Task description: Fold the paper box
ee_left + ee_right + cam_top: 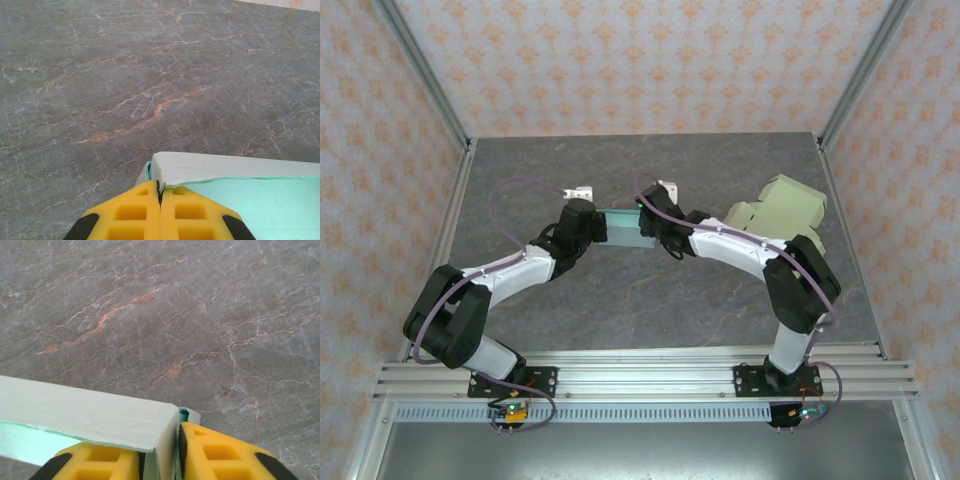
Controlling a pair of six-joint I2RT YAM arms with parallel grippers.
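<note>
Top external, left hand (604,225), right hand (643,226), at paper box (622,225)

— Spotted anything at the far right?
— Saw a pale yellow-green cardboard pile (780,212) resting on the grey marbled table (650,310), close to the right metal post (865,70).
— Noted the surroundings?
— Registered orange-patterned wallpaper (640,60) on left, far and right sides, another metal post (425,70) at the far left, a slotted rail (650,372) along the near edge.
</note>
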